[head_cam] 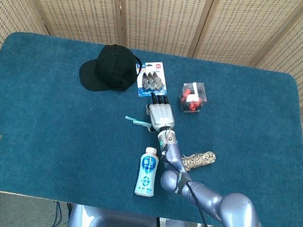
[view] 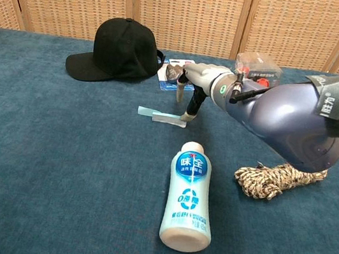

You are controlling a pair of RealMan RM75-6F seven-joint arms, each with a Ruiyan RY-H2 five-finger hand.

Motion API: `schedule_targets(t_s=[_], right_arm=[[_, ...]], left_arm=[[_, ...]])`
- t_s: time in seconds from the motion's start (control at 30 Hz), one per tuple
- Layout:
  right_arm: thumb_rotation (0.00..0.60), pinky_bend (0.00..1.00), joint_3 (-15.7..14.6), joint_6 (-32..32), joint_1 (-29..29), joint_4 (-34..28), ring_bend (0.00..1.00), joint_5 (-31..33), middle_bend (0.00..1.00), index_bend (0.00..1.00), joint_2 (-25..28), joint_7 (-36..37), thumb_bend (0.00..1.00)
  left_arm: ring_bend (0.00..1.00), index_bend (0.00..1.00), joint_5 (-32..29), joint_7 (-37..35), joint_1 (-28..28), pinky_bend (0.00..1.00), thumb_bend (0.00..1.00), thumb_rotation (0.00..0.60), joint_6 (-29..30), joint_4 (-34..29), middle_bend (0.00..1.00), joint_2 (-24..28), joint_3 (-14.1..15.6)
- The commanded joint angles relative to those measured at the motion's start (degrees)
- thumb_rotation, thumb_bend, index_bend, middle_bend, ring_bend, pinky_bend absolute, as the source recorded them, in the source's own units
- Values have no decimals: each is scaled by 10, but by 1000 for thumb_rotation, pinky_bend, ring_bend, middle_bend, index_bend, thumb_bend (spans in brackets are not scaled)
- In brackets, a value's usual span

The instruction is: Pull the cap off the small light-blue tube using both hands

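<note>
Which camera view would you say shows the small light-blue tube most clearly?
The chest view: the light-blue tube lies side-on on the table under the right hand, fully visible. The head view shows only a thin sliver beside that hand.

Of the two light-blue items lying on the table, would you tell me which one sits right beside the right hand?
The small light-blue tube, lying just beside the right hand; the larger bottle lies nearer the table's front edge.

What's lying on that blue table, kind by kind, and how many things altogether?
Cap: 1
Blister pack: 1
Clear box with red pieces: 1
Light-blue tube: 1
Bottle: 1
Rope: 1
Total: 6
</note>
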Motion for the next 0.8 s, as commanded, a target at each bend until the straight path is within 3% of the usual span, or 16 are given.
schedule_targets(t_s=[0.03,0.27,0.53,0.8], right_arm=[[600,0,4,0,1,5,0,0,0,421,-5,1,260],[600,0,6,-6,-1,26,0,-2,0,433,-22,1,260],[600,0,12,-12,0,37,0,-9,0,446,-32,4,351],[600,0,14,-24,-1,52,0,-6,0,454,-42,-4,363]], left_arm=[[0,0,0,0,0,0,0,600,0,0,0,0,0],[0,0,0,-2,1,0,0,600,2,-2,0,1,0],[0,0,-1,-8,1,0,0,600,1,-1,0,3,-1],[0,0,-1,-13,1,0,0,600,1,3,0,4,0]])
